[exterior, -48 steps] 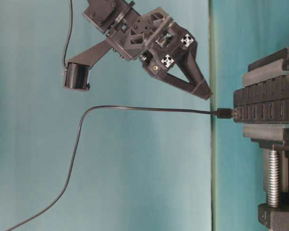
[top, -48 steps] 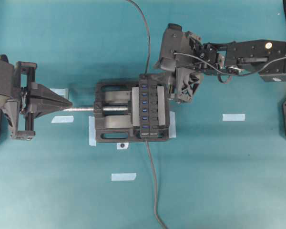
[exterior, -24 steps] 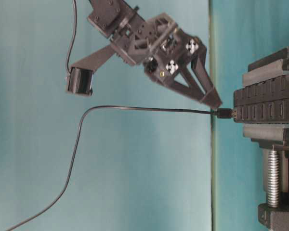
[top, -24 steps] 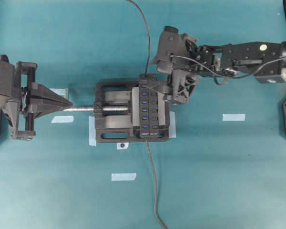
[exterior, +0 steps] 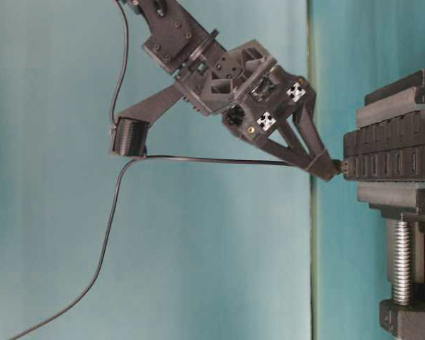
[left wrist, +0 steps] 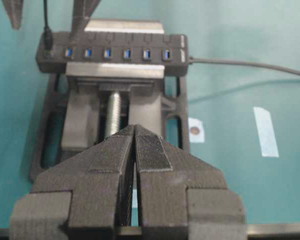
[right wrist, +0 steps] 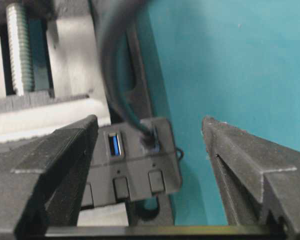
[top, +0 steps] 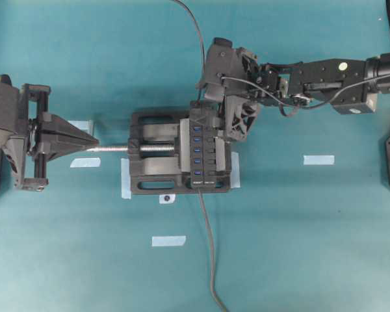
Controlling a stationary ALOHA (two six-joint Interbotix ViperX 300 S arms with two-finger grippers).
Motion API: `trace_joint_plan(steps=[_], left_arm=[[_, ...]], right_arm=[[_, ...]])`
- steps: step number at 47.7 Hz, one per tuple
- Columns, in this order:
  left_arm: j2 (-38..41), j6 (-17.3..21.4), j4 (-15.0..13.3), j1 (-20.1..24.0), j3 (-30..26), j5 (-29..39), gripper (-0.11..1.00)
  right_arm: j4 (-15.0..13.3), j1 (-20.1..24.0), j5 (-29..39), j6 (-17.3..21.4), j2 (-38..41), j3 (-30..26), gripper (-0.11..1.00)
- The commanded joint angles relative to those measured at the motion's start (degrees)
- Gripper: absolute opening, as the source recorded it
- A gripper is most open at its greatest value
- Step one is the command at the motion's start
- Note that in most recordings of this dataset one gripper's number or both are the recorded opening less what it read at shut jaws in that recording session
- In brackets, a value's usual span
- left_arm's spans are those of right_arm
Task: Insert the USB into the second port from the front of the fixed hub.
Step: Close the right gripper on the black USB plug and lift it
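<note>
The fixed hub sits clamped in a vise, its blue ports in a row. The USB is plugged into the end port farthest from the hub's own cable; its thin cable trails away. The second port stands empty, and shows as well in the left wrist view. My right gripper is open, its fingers wide apart on either side of the USB without touching it; from table level its tips sit at the plug. My left gripper is shut on nothing, facing the vise's screw.
The black vise with a silver screw holds the hub at the table's middle. The hub's own cable runs to the near edge. Pale tape marks lie on the teal table, another tape mark nearer the front.
My right gripper has come down and leftward to the hub's far end, so its open fingers now flank the plugged USB. The left arm has not moved.
</note>
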Motion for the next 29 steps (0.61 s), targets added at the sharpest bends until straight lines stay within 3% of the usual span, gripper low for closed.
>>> trace_joint_plan(steps=[1, 8, 29], left_arm=[[0.0, -0.1, 0.1, 0.2, -0.6, -0.3, 0.00], [-0.1, -0.1, 0.1, 0.2, -0.6, -0.3, 0.00], [-0.2, -0.1, 0.1, 0.2, -0.7, -0.3, 0.00]], right_arm=[[0.1, 0.2, -0.4, -0.4, -0.7, -1.2, 0.82], [0.1, 0.2, -0.4, -0.4, -0.5, -1.2, 0.73], [0.1, 1.1, 0.1, -0.4, -0.6, -1.2, 0.13]])
